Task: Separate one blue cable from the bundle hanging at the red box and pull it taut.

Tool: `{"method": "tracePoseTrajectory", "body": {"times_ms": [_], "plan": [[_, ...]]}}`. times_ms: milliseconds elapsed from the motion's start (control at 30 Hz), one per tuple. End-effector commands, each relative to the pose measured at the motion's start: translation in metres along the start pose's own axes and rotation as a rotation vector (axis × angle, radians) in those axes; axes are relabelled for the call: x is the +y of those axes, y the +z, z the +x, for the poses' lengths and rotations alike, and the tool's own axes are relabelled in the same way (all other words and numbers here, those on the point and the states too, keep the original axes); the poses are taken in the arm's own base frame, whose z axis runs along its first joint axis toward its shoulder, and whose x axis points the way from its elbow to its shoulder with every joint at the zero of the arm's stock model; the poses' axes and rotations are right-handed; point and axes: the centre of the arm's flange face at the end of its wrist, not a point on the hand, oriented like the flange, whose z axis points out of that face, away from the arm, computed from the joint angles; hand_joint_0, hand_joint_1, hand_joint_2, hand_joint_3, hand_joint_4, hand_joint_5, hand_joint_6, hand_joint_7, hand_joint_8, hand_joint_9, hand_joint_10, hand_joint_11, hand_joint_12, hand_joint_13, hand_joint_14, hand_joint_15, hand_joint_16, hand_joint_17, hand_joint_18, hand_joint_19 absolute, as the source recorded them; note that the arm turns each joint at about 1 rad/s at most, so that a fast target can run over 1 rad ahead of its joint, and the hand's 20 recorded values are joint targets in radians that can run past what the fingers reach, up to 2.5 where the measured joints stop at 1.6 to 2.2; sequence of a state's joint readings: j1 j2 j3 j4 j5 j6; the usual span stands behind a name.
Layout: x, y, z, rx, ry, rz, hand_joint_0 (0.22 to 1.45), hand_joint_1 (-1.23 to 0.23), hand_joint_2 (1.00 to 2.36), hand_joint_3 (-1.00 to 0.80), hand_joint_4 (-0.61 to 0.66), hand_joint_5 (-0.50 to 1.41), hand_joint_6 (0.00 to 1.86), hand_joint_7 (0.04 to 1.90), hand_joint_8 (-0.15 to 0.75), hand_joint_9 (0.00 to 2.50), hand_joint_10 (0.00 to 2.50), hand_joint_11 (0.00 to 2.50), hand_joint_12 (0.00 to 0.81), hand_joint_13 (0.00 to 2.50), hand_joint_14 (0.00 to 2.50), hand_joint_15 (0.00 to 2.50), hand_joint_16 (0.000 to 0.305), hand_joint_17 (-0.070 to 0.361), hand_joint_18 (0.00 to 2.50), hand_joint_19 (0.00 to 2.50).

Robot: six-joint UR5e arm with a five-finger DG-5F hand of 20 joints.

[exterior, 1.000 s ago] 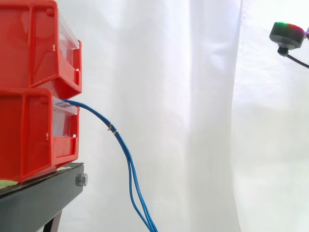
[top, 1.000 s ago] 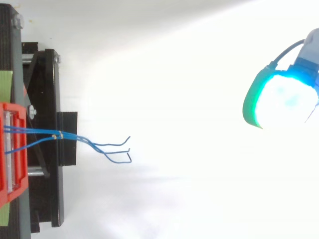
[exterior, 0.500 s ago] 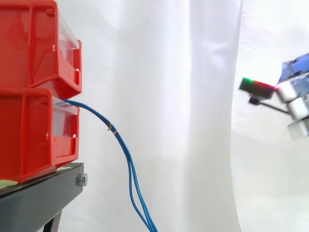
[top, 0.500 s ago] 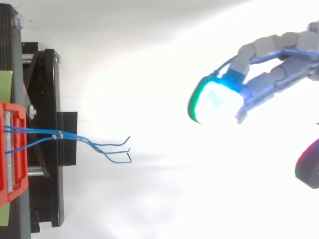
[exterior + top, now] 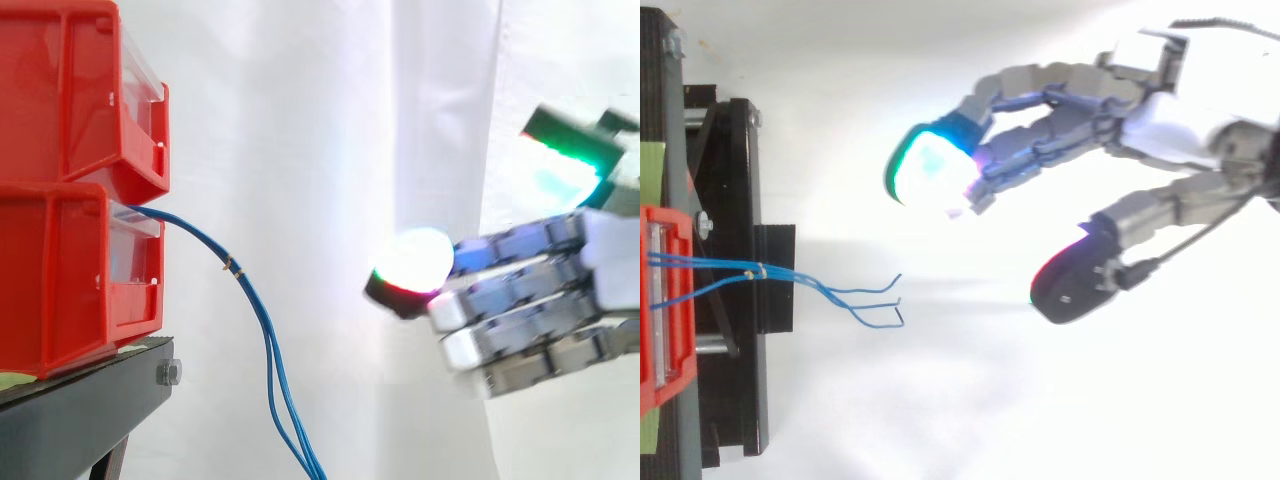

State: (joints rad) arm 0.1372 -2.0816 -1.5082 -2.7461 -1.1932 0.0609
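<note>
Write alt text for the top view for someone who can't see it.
An open robot hand reaches in from the right, fingers curved toward blue cables, not touching them. The cables run from a red box at the left edge over a black stand, tied together, their loose ends splayed apart.

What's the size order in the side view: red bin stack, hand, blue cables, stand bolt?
1. red bin stack
2. hand, close behind; both are cut by the frame edge
3. blue cables
4. stand bolt
</note>
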Motion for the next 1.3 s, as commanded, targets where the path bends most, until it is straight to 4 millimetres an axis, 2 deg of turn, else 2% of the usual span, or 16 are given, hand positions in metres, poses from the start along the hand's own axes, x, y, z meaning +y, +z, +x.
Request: {"method": "tracePoseTrajectory", "body": {"times_ms": [0, 33, 67, 133, 167, 233, 433, 467, 667, 1267], "plan": [[-0.017, 0.021, 0.005, -0.008, -0.002, -0.002, 0.54, -0.9, 1.0, -0.5, 0.2, -0.21, 0.5, 0.88, 0.253, 0.56, 0.01, 0.58, 0.251, 0.65, 0.01, 0.3, 0.02, 0.045, 0.45, 0.0], [-0.021, 0.024, 0.006, -0.008, -0.003, 0.0, 0.54, -0.89, 1.0, -0.5, 0.2, -0.21, 0.5, 0.88, 0.254, 0.56, 0.01, 0.58, 0.251, 0.66, 0.01, 0.31, 0.02, 0.045, 0.45, 0.0], [-0.048, 0.048, 0.01, -0.012, 0.001, 0.012, 0.54, -0.88, 1.0, -0.5, 0.2, -0.21, 0.5, 0.88, 0.252, 0.56, 0.01, 0.57, 0.252, 0.66, 0.01, 0.31, 0.02, 0.045, 0.45, 0.0], [-0.052, 0.056, 0.011, -0.01, 0.01, 0.009, 0.54, -0.87, 1.0, -0.5, 0.2, -0.21, 0.5, 0.88, 0.258, 0.58, 0.01, 0.58, 0.252, 0.66, 0.01, 0.31, 0.02, 0.045, 0.45, 0.0], [-0.06, 0.062, 0.012, -0.014, 0.014, 0.013, 0.54, -0.86, 1.0, -0.5, 0.2, -0.21, 0.5, 0.88, 0.256, 0.58, 0.01, 0.58, 0.254, 0.66, 0.01, 0.31, 0.02, 0.045, 0.45, 0.0], [-0.06, 0.069, 0.015, -0.013, 0.021, 0.006, 0.54, -0.84, 1.0, -0.5, 0.2, -0.21, 0.5, 0.88, 0.257, 0.59, 0.01, 0.58, 0.254, 0.67, 0.01, 0.31, 0.02, 0.045, 0.45, 0.0], [-0.075, 0.079, 0.018, -0.009, 0.028, -0.011, 0.54, -0.82, 1.0, -0.5, 0.2, -0.2, 0.5, 0.88, 0.259, 0.6, 0.01, 0.58, 0.256, 0.68, 0.01, 0.31, 0.02, 0.045, 0.46, 0.0], [-0.088, 0.087, 0.022, 0.0, 0.036, -0.023, 0.54, -0.82, 1.0, -0.5, 0.21, -0.2, 0.5, 0.88, 0.259, 0.6, 0.01, 0.58, 0.255, 0.68, 0.01, 0.32, 0.02, 0.045, 0.46, 0.0], [-0.083, 0.089, 0.041, 0.042, 0.02, -0.041, 0.54, -0.78, 1.0, -0.5, 0.21, -0.2, 0.5, 0.88, 0.261, 0.62, 0.01, 0.58, 0.258, 0.69, 0.01, 0.33, 0.02, 0.046, 0.48, 0.0], [-0.075, 0.092, 0.058, 0.076, 0.039, -0.059, 0.59, -0.69, 1.0, -0.5, 0.22, -0.17, 0.5, 0.92, 0.266, 0.69, 0.01, 0.59, 0.254, 0.75, 0.01, 0.35, 0.019, 0.042, 0.53, 0.01]]}}
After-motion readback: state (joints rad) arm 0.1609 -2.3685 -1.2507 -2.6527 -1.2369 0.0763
